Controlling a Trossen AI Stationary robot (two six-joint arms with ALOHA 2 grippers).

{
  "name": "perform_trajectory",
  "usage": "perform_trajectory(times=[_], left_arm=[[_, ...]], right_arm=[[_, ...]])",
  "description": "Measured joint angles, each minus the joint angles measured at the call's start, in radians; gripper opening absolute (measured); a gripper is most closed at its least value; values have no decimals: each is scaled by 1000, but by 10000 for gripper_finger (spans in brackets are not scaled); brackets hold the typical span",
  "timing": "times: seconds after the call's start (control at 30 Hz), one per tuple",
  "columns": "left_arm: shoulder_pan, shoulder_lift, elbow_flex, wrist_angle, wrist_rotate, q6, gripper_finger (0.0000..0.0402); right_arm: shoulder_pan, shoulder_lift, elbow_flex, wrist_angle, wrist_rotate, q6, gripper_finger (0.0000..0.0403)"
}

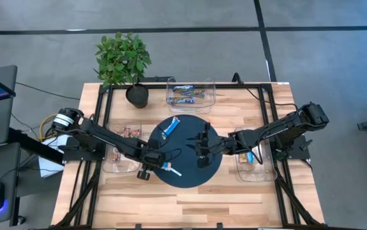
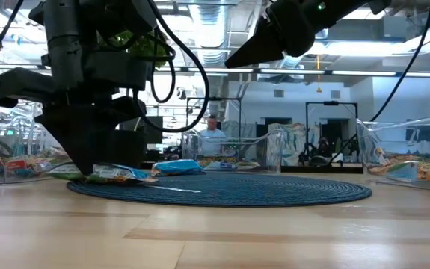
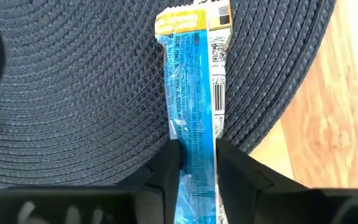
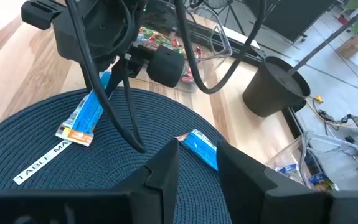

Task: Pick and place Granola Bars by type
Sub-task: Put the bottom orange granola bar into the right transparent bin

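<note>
A blue-and-white granola bar (image 3: 191, 93) with an orange end lies at the near left rim of the round dark mat (image 1: 186, 144). My left gripper (image 3: 196, 163) points steeply down on it, shut on it; in the low view my left gripper (image 2: 87, 170) reaches down to the mat. A second blue bar (image 1: 170, 126) lies flat on the mat's far left part. My right gripper (image 4: 197, 163) hangs open above the mat's middle, with nothing between its fingers; in the low view my right gripper (image 2: 237, 56) is high up. My left gripper pinches the blue bar's two long edges (image 3: 194, 146) between its two fingers, in the half away from the orange end. The fingers (image 3: 171, 163) come from above, pointing steeply down, one on each side of the bar. The bar lies flat on the mat (image 2: 117, 174).
Clear bins stand around the mat: one on the left (image 1: 124, 153) with multicoloured bars, one at the far side (image 1: 189, 94) with dark bars, one on the right (image 1: 254, 160) with a blue bar. A thin white strip (image 4: 42, 165) lies by the held bar. A potted plant (image 1: 124, 61) stands far left.
</note>
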Motion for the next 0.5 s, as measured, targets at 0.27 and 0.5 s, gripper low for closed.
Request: perform_trajectory(times=[0.27, 0.5], left_arm=[[0, 13, 17, -5, -10, 23, 40], [0, 13, 93, 9, -25, 79, 7]], right_arm=[[0, 0, 0, -14, 0, 0, 102], [1, 0, 0, -22, 58, 10, 102]])
